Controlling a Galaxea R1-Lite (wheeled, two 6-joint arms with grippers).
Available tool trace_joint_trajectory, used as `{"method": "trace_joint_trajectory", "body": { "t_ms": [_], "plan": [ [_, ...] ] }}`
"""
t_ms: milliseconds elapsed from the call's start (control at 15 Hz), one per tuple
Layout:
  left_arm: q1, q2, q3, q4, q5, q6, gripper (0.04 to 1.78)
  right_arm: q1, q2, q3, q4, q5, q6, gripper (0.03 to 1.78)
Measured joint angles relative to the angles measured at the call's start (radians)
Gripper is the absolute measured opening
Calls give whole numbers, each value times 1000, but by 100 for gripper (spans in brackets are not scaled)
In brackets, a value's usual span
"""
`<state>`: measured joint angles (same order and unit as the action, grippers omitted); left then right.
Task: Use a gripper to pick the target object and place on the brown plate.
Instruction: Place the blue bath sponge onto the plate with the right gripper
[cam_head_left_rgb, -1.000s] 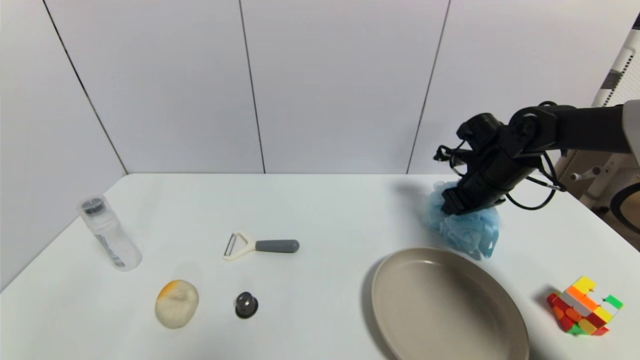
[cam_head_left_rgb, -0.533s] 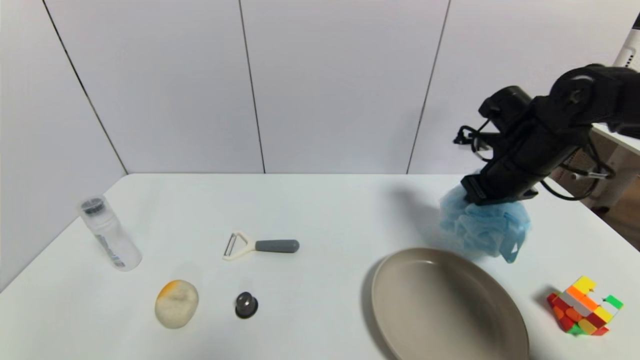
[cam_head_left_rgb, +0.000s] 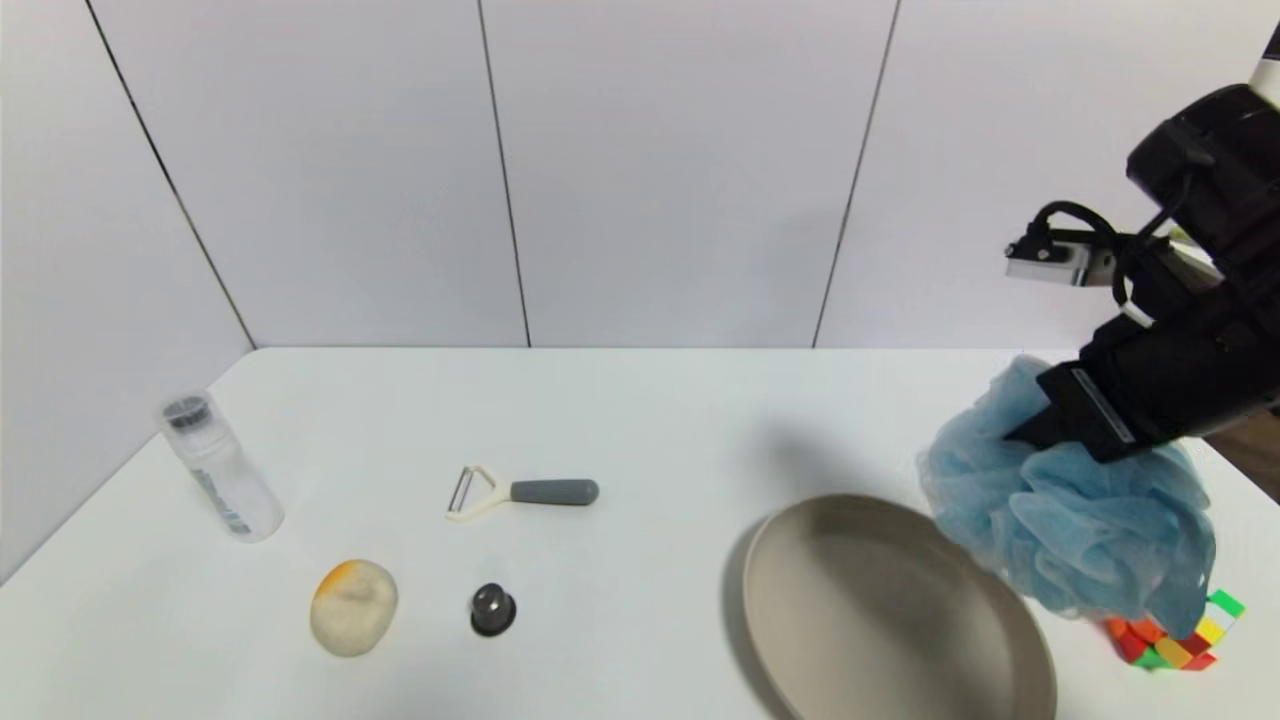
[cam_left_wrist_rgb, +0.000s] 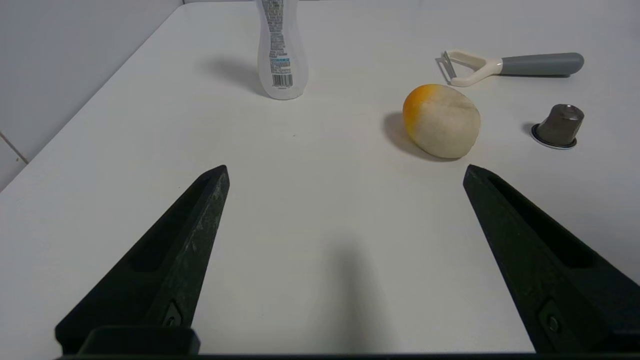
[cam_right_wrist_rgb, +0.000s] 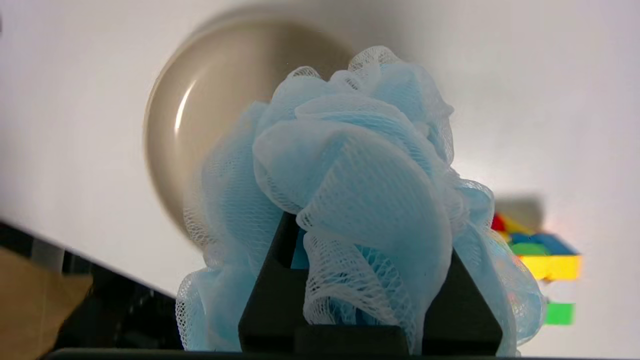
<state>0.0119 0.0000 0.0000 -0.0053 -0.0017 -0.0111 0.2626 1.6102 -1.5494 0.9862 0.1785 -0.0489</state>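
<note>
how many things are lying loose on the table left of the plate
4: a clear bottle at the far left, a peeler mid-table, a pale stone near the front edge, and a small dark capsule beside it. The plate hides nothing there.

White table (cam_head_left_rgb: 640, 420) (panelled white wall (cam_head_left_rgb: 680, 170) behind).

1. The right gripper's (cam_head_left_rgb: 1040, 425) fingertips are buried in the blue mesh bath pouf (cam_head_left_rgb: 1075, 515).
2. Below the pouf, the puzzle cube (cam_head_left_rgb: 1170, 640) is partly covered.
3. The beige plate's (cam_head_left_rgb: 880, 610) near rim is cut off by the picture's edge.
</note>
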Motion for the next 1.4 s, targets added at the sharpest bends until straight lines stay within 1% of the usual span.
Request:
{"method": "trace_joint_trajectory", "body": {
  "t_ms": [133, 267, 400, 467, 600, 667, 733, 933, 1067, 1267, 1400],
  "plan": [
    [0, 0, 0, 0, 0, 0, 169, 41, -64, 142, -88, 11, -8, 36],
    [-1, 0, 0, 0, 0, 0, 169, 87, -108, 289, -229, 17, -19, 35],
    [-1, 0, 0, 0, 0, 0, 169, 122, -130, 420, -392, 20, -64, 35],
    [-1, 0, 0, 0, 0, 0, 169, 135, -132, 476, -469, 21, -89, 33],
    [-1, 0, 0, 0, 0, 0, 169, 159, -116, 553, -613, 26, -113, 32],
    [-1, 0, 0, 0, 0, 0, 169, 167, -99, 566, -651, 28, -118, 30],
    [-1, 0, 0, 0, 0, 0, 169, 171, -81, 570, -668, 29, -120, 30],
    [0, 0, 0, 0, 0, 0, 169, 177, -43, 569, -679, 32, -115, 73],
    [0, 0, 0, 0, 0, 0, 169, 178, -36, 568, -671, 34, -114, 96],
    [-1, 0, 0, 0, 0, 1, 169, 177, -57, 554, -668, 34, -110, 120],
    [-1, 0, 0, 0, 0, 0, 169, 174, -102, 509, -670, 33, -98, 132]
  ]
}}
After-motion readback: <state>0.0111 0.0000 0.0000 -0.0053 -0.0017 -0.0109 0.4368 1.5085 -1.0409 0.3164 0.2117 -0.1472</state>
